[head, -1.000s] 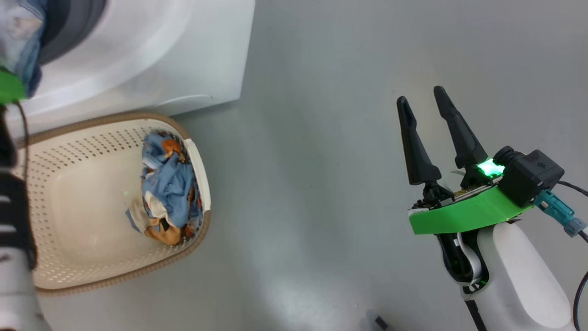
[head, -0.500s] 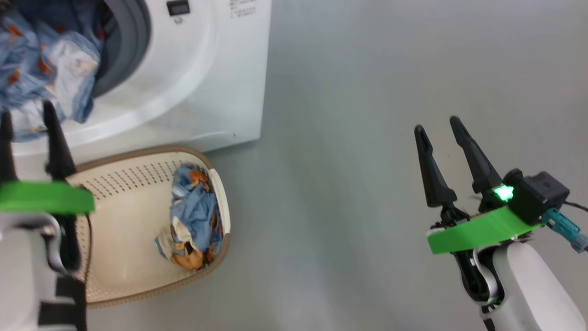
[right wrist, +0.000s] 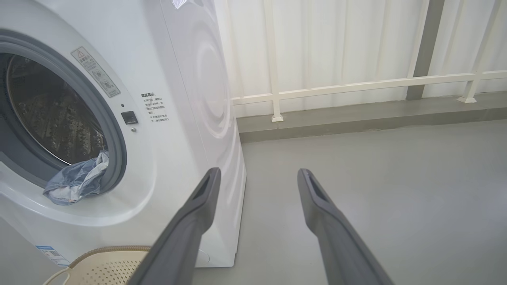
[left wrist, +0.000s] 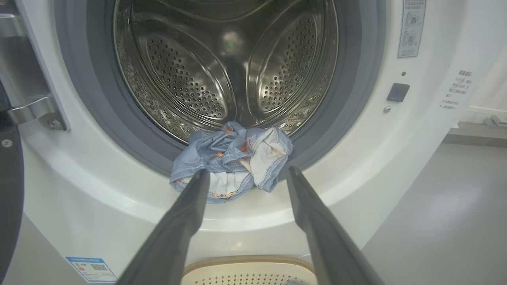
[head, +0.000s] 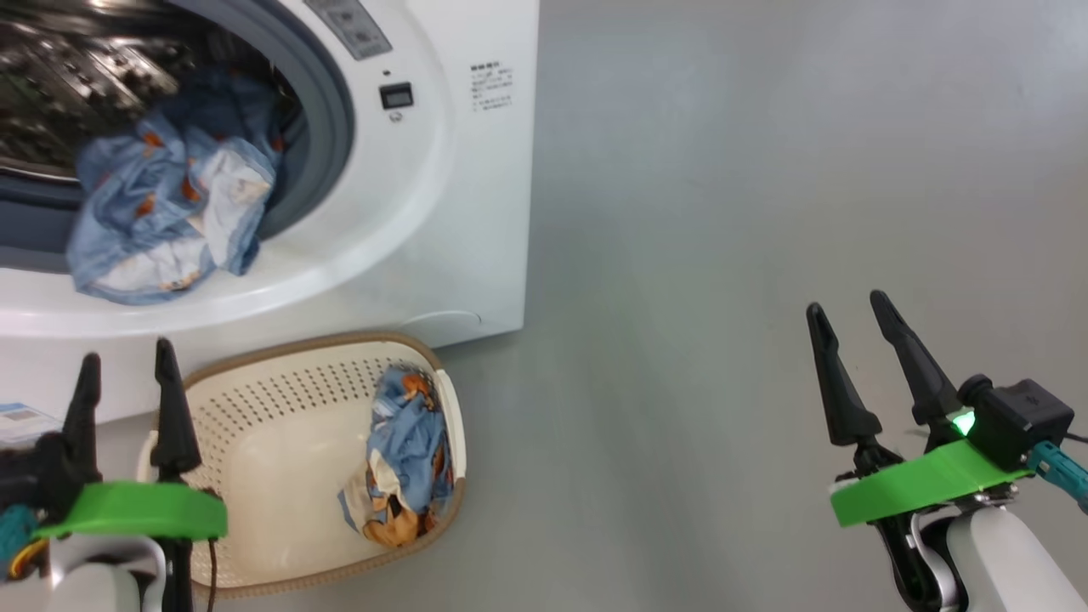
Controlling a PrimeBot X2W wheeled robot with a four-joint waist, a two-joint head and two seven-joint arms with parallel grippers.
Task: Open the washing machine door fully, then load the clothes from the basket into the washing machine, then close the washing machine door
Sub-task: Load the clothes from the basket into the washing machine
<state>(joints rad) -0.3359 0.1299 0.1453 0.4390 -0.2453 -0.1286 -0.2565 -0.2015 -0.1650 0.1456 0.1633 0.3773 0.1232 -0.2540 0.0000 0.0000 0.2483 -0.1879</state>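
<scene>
Both hands are spread wide and empty. The left hand [head: 126, 355] hovers near the left end of the basket [head: 297, 387], in front of the washer [head: 459, 212]. The right hand [head: 846, 303] hangs over bare floor [head: 722, 212], well apart from everything.

The clothes are split. The draped bundle [head: 166, 217] lies across the gasket [head: 327, 127] at the bottom edge of the drum [left wrist: 190, 79] mouth, part inside and part hanging over the white front. The basket bundle [head: 404, 459] rests against the basket's right wall. The door [left wrist: 8, 198] stands open at the left edge of the left wrist view; I cannot tell how far it has swung.

Hazards I judge from this position:

1. Trapped fabric. If I close the door with the draped bundle on the gasket, the cloth jams in the seal and the door will probably not latch. I expect to push it deeper first.
2. Slide-out. Much of that bundle hangs outside the drum. A brush from a passing finger could drag it down to the basket or floor.
3. Basket shift. The second bundle hugs the right wall, so a descending finger may strike the rim. The basket looks light and could tip or skid.
4. Partial pinch. Gripping one loose fold may let the rest unroll and snag the rim during the lift.
5. Door strike. A wide left-arm sweep could knock the door.
</scene>
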